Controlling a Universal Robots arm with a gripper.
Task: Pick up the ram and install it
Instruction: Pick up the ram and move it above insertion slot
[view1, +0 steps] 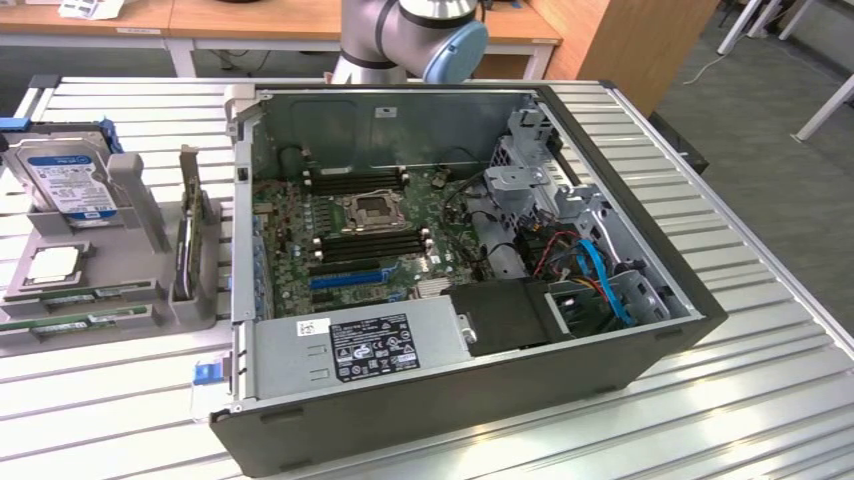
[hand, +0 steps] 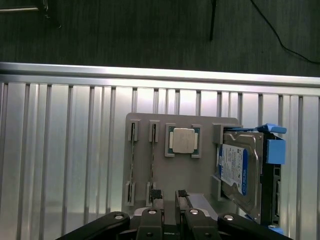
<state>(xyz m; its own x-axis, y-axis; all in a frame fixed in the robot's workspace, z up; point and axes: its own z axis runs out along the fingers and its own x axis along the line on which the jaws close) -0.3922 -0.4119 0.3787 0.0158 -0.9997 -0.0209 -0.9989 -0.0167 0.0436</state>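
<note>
Hazards, as judged: the two sticks of ram (view1: 96, 293) stand on edge just beside each other in the grey holder tray (hand: 145, 122), so the neighbouring stick could be clipped. A thin board gripped off-centre could also be tilted, then pressed askew into a motherboard slot (view1: 354, 181). Jaws: spread apart, nothing held, poised over the tray, none of its contents touched. Count: ram, two, both in the tray on the tabletop (hand: 60, 150); processor chip (hand: 182, 140), one; hard drive (hand: 234, 167), one; computer case (view1: 467, 420), one.
</note>
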